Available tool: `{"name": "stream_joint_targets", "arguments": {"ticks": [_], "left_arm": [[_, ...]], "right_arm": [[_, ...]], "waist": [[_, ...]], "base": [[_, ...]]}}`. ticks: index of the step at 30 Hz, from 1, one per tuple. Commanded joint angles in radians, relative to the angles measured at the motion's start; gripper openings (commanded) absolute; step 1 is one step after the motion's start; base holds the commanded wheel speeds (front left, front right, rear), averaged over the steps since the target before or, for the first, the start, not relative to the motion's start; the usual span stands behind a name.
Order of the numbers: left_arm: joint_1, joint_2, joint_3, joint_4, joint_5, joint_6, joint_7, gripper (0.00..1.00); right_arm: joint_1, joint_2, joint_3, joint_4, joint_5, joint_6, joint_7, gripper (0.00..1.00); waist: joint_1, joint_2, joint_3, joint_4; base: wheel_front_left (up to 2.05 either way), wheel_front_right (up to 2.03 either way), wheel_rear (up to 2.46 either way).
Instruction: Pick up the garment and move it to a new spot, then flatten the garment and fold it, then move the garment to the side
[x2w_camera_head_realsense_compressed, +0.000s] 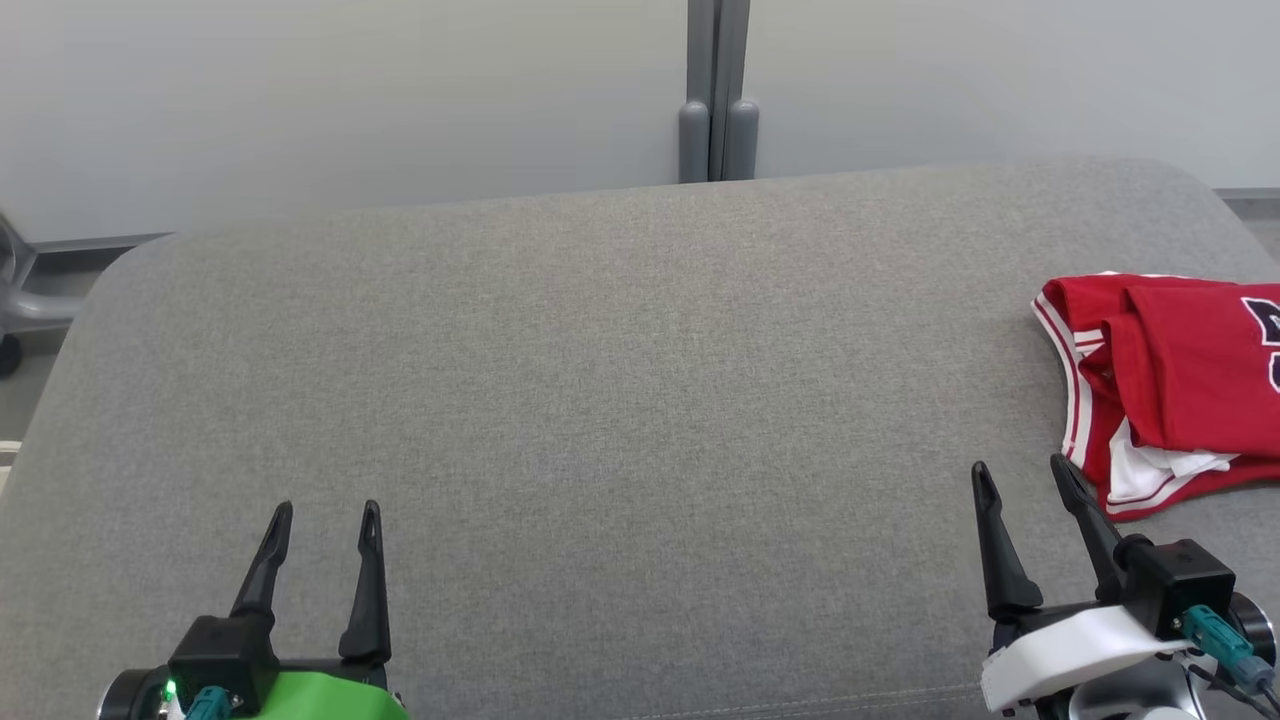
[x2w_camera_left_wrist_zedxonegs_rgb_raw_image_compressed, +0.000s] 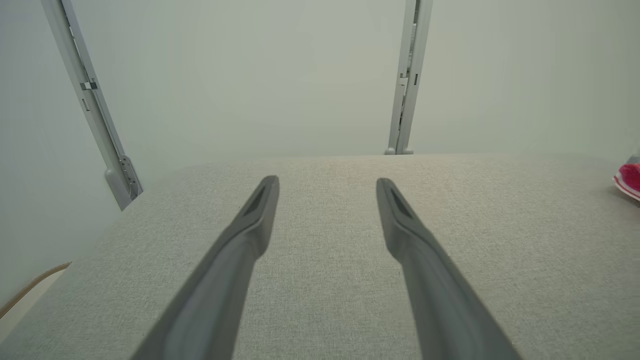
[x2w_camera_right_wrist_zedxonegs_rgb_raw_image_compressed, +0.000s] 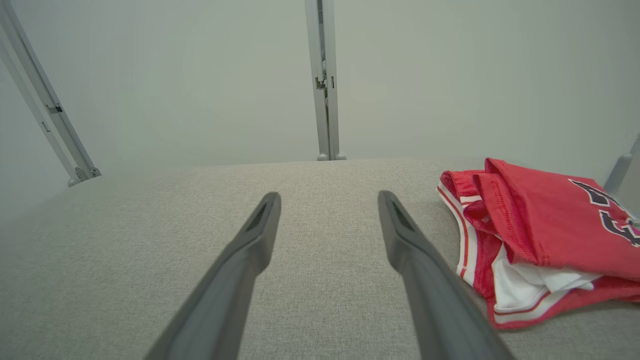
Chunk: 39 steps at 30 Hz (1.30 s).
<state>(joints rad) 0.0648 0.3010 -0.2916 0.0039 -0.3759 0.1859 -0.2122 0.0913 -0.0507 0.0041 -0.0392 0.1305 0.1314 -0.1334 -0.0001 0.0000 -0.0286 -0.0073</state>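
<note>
The red garment (x2w_camera_head_realsense_compressed: 1170, 370) lay at the far right of the grey fabric-covered tabletop (x2w_camera_head_realsense_compressed: 600, 400), partly cut off by the edge of the head view. It was doubled over in several layers, with white striped trim and a white inner layer showing along its near edge and dark lettering on top. The layers were uneven rather than crisply squared.

The left claw (x2w_camera_head_realsense_compressed: 328, 505) hovered low at the near left, its 2 fingers spread wide with nothing between them, well apart from the garment. The right claw (x2w_camera_head_realsense_compressed: 1020, 465) was also spread and empty, with its outer finger near the garment's lower corner but not touching it.

This layout fitted 2 stages: a loosely bundled jersey waiting to be carried to the open middle, or a folded one already set aside, with both arms back at rest. The pictures did not settle which.

In either case, the cloth looked thin and slippery. A pinch on the top layer alone would probably peel the stack open, and the right arm needed to keep its outer finger clear of that loose corner.
</note>
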Motion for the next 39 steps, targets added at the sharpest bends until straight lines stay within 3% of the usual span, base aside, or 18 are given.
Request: {"name": "stream_joint_targets", "arguments": {"ticks": [1,39], "left_arm": [[0.019,0.009,0.003,-0.001,0.002,0.009,0.004,1.00],[0.019,0.035,-0.019,0.019,-0.032,0.010,0.044,1.00]], "right_arm": [[0.017,-0.001,-0.003,-0.008,0.001,-0.002,0.002,1.00],[0.064,-0.001,-0.025,-0.032,0.012,-0.002,0.025,1.00]], "waist": [[0.0001,0.0000,-0.009,-0.004],[0.0001,0.0000,-0.078,0.005]], "base": [[0.00,0.00,0.00],[0.00,0.00,0.00]]}}
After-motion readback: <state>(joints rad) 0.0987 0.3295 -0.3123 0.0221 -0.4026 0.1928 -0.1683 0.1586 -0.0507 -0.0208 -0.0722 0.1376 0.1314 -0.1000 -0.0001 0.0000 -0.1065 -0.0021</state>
